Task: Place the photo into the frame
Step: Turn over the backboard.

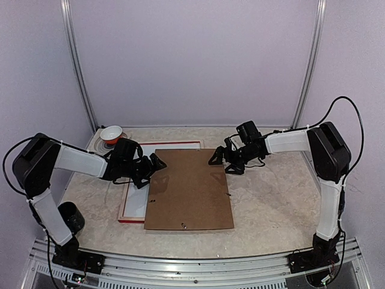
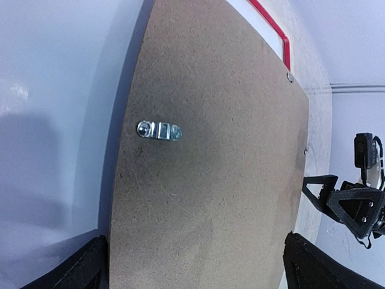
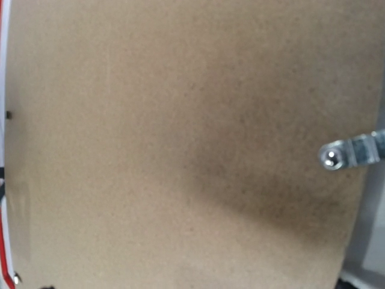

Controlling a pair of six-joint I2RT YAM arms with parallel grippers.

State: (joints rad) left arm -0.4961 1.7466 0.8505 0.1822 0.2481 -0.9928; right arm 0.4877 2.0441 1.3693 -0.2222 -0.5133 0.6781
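A brown backing board (image 1: 189,189) lies flat on the table, covering most of the frame (image 1: 174,143), whose red edge shows along the back and at the front left. A white surface (image 1: 135,195) fills the frame's uncovered left part; I cannot tell whether it is the photo, and no print shows. My left gripper (image 1: 155,165) hovers open at the board's back left edge, with its fingertips (image 2: 81,268) spread wide over the board (image 2: 210,180). My right gripper (image 1: 219,158) stands open at the board's back right corner and holds nothing. The board (image 3: 180,150) fills the right wrist view.
A small white bowl with a red outside (image 1: 111,133) sits at the back left corner. A metal hanger clip (image 2: 159,130) is fixed to the board, also seen as the clip (image 3: 349,153) in the right wrist view. Enclosure walls stand on three sides of the marbled table (image 1: 271,198).
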